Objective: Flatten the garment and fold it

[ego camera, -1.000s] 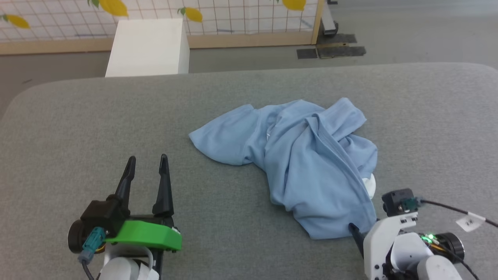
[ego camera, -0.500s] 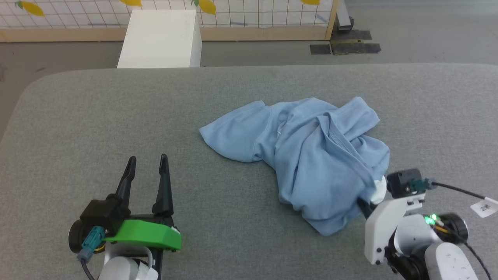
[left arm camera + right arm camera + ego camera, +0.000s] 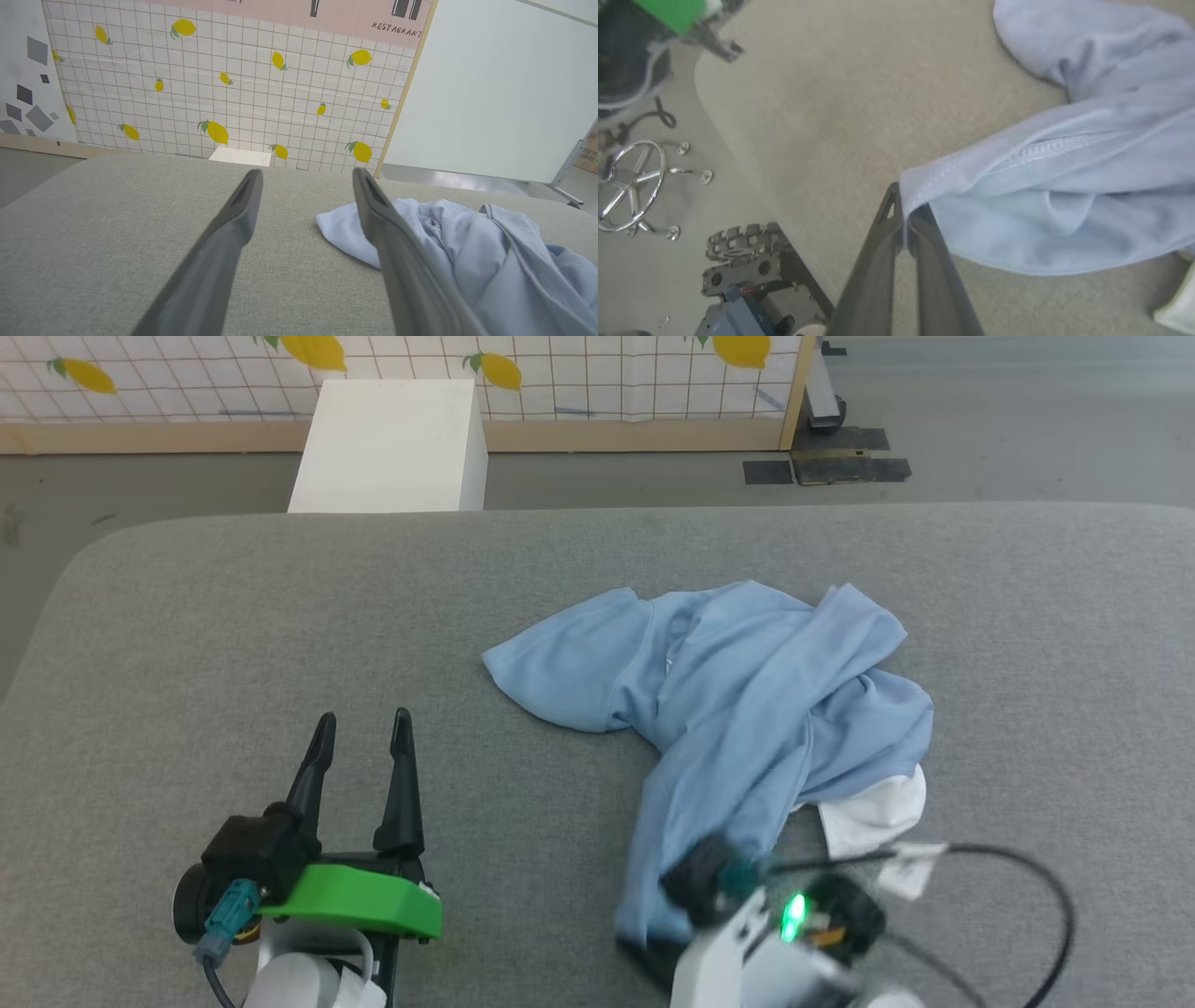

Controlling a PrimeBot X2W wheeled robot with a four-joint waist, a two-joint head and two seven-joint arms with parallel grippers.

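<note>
The light blue garment lies crumpled on the grey table, with a white panel showing at its lower right. My right gripper is shut on a stitched hem corner of the garment, which stretches taut from the pile toward the near edge; in the head view its blurred wrist sits at the bottom centre. My left gripper stands open over bare table at the lower left, well apart from the cloth. In the left wrist view the left gripper is open, with the garment to its right.
A white box stands on the floor beyond the table's far edge, before a lemon-patterned tiled wall. In the right wrist view the table's near edge drops to the floor, where a chrome chair base and my wheeled base show.
My right gripper, shut on the garment's hem, has swung from the lower right to the bottom centre, pulling a strip of cloth out and baring the white panel. The head camera shifted slightly.
</note>
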